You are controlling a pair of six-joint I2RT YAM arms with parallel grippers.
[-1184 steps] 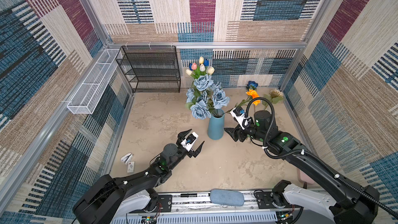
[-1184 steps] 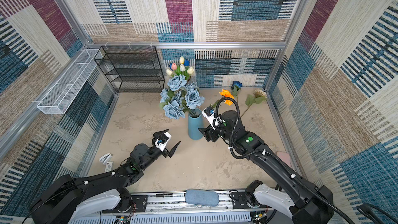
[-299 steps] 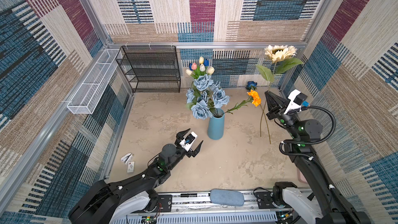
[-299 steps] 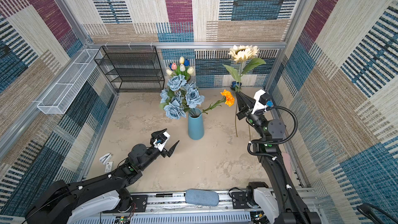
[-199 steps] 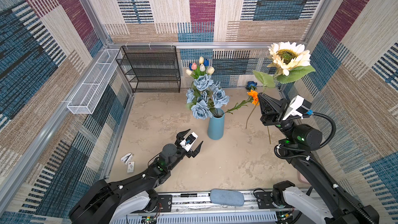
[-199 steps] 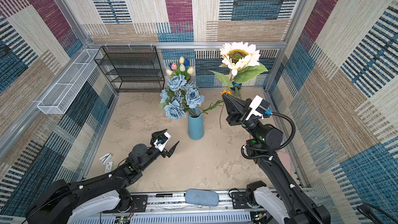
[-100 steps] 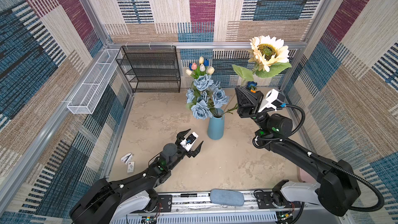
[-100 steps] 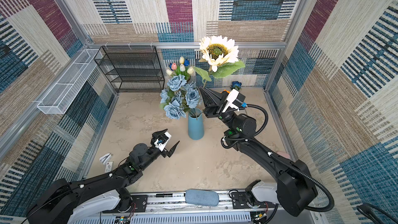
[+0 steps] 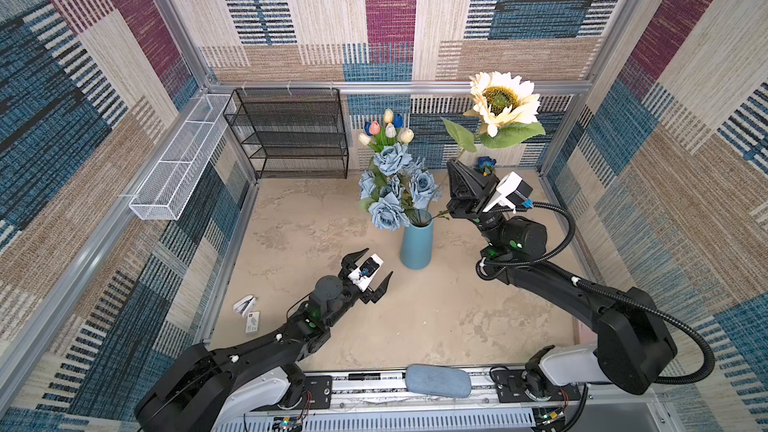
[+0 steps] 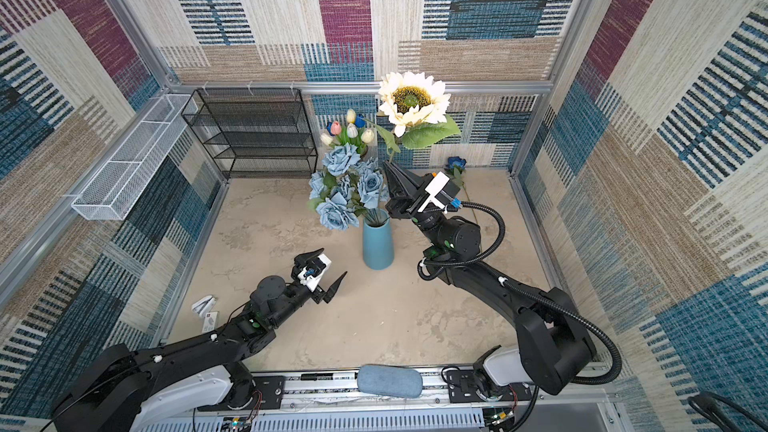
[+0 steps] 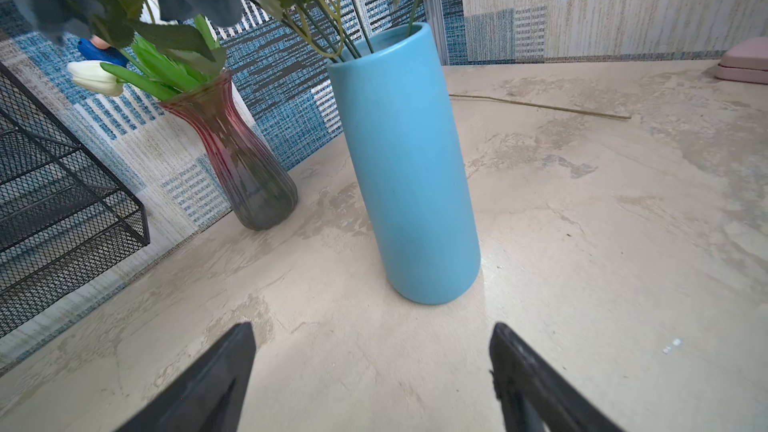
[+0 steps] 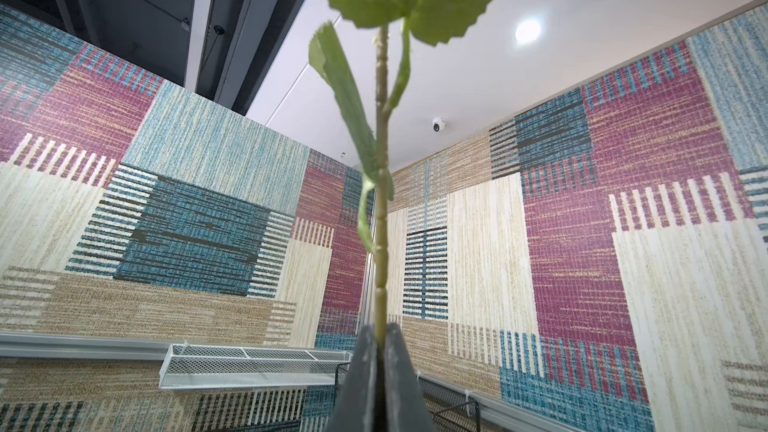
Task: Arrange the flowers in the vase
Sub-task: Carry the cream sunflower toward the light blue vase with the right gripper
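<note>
Operator: Grip on the right side, how does it look?

Observer: The right end effector (image 12: 376,351) points upward. Its 2 fingers (image 12: 360,376) are pressed together on the green stem of the pale sunflower (image 9: 503,97). In both top views the cream bloom stands high above it, with 2 broad leaves just under the head.

Operator: Where is that relative to the vase?

Observer: It sits well above the mouth of the blue vase (image 9: 417,243), and to its right. The lower stem is hidden behind the fingers, so I cannot tell whether it reaches the vase.

Operator: What is in the vase?

Observer: The dusty-blue rose bunch (image 9: 390,193) is in it, spilling out to the left. So is 1 thin green stem angled toward the right arm, its bloom hidden.

Operator: And the left side?

Observer: The left end effector (image 9: 379,261) hovers low over the bench (image 9: 415,326). Its fingers are spread apart with nothing between them. Its wrist view shows the blue vase upright ahead, near but not touching.

Operator: Other flowers?

Observer: The tulips (image 9: 386,128) stand in a reddish glass vase (image 11: 245,176) behind the blue one, near the back wall. The deep-blue rose (image 9: 486,163) lies on the bench by that wall, behind the right end effector.

Operator: Anything further out?

Observer: A black wire rack (image 9: 291,135) stands in the back left corner. A white mesh basket (image 9: 178,160) hangs on the left wall.
</note>
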